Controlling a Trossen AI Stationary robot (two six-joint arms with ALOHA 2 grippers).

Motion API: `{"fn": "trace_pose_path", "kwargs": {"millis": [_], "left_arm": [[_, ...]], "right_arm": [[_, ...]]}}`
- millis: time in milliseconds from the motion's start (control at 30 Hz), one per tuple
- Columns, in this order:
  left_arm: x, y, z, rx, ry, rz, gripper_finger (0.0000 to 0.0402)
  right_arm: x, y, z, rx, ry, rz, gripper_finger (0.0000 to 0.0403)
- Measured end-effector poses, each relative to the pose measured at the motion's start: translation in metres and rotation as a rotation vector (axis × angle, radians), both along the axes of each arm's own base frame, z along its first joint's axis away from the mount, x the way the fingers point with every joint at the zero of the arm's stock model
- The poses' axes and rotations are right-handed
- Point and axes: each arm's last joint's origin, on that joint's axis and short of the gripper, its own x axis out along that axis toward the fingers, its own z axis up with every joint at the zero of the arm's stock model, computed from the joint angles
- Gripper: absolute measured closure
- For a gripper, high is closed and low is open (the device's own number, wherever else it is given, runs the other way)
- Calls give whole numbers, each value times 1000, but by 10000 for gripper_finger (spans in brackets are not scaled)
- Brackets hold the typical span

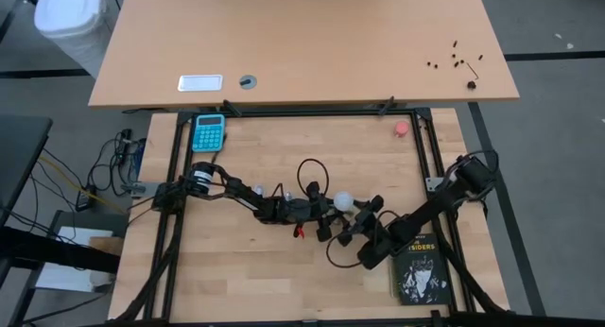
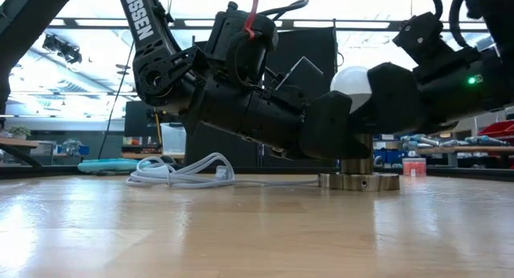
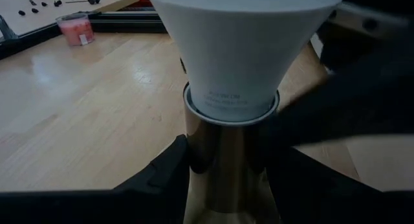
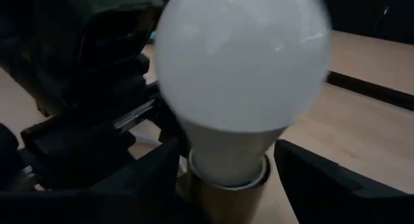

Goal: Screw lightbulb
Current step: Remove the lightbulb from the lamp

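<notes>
pale wood worktop (image 1: 236,261) under both arms, with a workshop room beyond it in the low view. lightbulb (image 1: 343,201) stands upright between the 2 end effectors, long axis vertical, round white dome up and narrow base down in a brass-coloured socket (image 2: 358,180) resting on the worktop. left end effector (image 1: 326,214) sits low against the socket, its fingers (image 3: 162,175) clamped on the socket's stem just under the bulb's neck. right end effector (image 1: 362,220) is on the bulb's other side, fingers (image 4: 317,175) apart, flanking the neck; whether they touch it i cannot tell. a white coiled cord (image 2: 181,172) lies on the worktop beyond the left end effector.
</notes>
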Motion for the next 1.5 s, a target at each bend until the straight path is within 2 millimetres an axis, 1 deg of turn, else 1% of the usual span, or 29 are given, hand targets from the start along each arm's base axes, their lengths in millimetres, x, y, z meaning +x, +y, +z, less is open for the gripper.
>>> {"fn": "trace_pose_path", "kwargs": {"millis": [167,367,633,767,1067,1300,1500], "left_arm": [[0,0,0,0,0,0,221],[0,0,0,0,0,-1,221],[0,-1,0,-1,1,-5,221],[0,-1,0,3,1,-11,221],[0,-2,0,3,5,-13,221],[0,-2,0,-1,5,-13,221],[0,-1,-1,10,10,-22,221]], "right_arm": [[-5,-6,6,22,22,26,144],[7,-12,10,54,51,119,142],[12,-19,16,9,21,144,144],[11,-14,21,-34,2,141,145],[7,-8,21,-57,2,136,156],[8,-9,19,-57,32,177,169],[0,-13,16,-30,-5,226,174]]}}
